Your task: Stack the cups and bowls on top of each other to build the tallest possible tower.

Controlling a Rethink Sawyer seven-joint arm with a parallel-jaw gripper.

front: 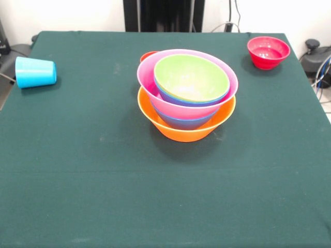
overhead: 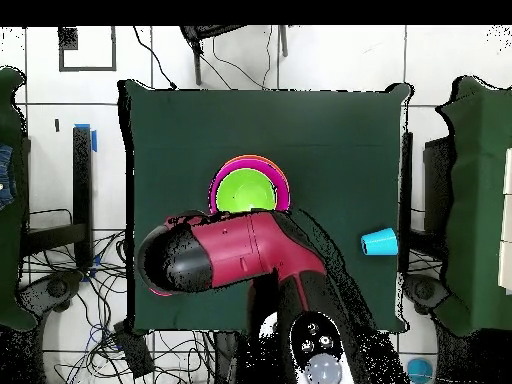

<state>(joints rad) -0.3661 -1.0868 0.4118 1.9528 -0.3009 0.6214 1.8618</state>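
The tower (front: 186, 98) stands at the table's middle: the big orange bowl (front: 186, 132) as base, a blue bowl (front: 183, 121) in it, then the pink bowl (front: 150, 82), a blue or purple rim, and the lime green bowl (front: 191, 77) on top. It also shows in the overhead view (overhead: 248, 190). A red-orange rim (front: 148, 55) peeks out behind the stack; I cannot tell what it is. The light blue cup (front: 35, 72) lies on its side at the left edge, also seen overhead (overhead: 380, 241). The small red bowl (front: 268, 51) stands upright at the far right. The lime green cup is out of view. No gripper shows.
In the overhead view the red and black arm (overhead: 240, 255) lies folded over the table's near part, just below the stack, and hides the small red bowl. The green table cloth (front: 103, 181) covers the table. Cables lie off the table's right edge (front: 320, 77).
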